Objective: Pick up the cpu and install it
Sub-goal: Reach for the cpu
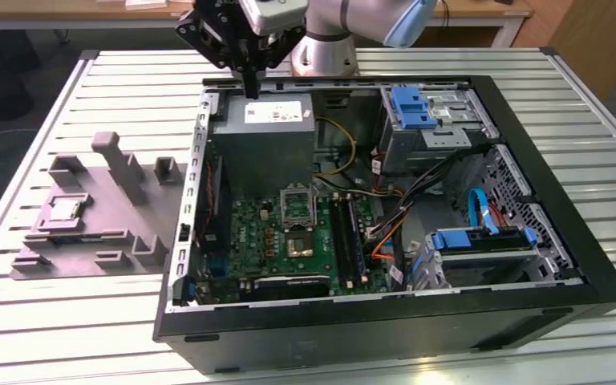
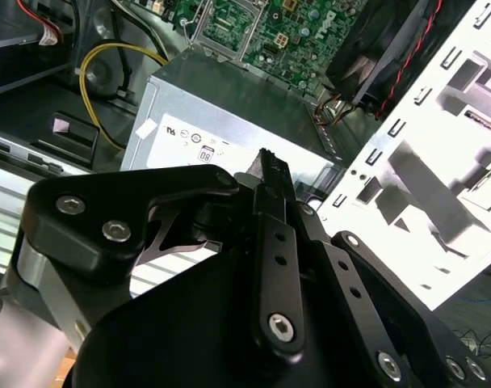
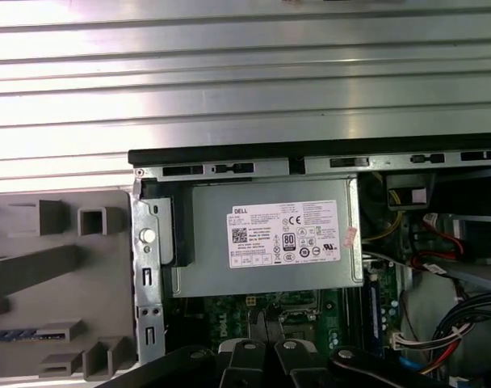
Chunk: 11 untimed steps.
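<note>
I count one open computer case [image 1: 394, 330] holding one green motherboard [image 1: 254, 234], one grey power supply [image 1: 260, 140] and two blue drive brackets [image 1: 412, 107], plus one grey fixture [image 1: 110, 241] with one cpu [image 1: 64, 210] at the exterior view's left.

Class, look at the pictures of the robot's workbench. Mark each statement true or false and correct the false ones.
1. The cpu lies in the grey fixture, outside the computer case. True.
2. The gripper holds the cpu. False: the gripper hangs above the power supply, and the cpu sits apart from it in the fixture.
3. The fixture stands on the exterior view's right of the case. False: it stands on the exterior view's left.
4. A yellow cable runs beside the power supply. True.
5. A side panel covers the case and hides the board. False: the case is open and the green motherboard shows.
</note>
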Tool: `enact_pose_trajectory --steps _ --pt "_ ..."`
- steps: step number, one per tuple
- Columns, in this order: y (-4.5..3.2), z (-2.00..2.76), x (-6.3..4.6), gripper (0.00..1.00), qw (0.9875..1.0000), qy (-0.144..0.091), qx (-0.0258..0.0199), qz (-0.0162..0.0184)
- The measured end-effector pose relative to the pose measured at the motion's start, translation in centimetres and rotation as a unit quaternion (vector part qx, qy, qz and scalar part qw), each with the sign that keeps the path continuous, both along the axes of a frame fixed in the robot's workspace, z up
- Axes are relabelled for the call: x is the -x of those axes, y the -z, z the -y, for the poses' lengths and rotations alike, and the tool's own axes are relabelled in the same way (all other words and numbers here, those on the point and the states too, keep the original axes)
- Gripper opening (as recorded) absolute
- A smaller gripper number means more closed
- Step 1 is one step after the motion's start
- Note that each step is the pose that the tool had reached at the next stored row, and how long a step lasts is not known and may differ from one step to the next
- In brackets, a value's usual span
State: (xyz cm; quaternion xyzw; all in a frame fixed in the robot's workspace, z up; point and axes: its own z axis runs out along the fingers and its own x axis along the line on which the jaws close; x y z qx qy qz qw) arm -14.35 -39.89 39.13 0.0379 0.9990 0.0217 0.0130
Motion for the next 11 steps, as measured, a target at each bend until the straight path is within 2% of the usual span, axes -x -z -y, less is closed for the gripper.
enact_pose_trajectory --steps 11 --pt "0.09 0.0 0.61 0.11 1.0 0.0 0.0 -0.0003"
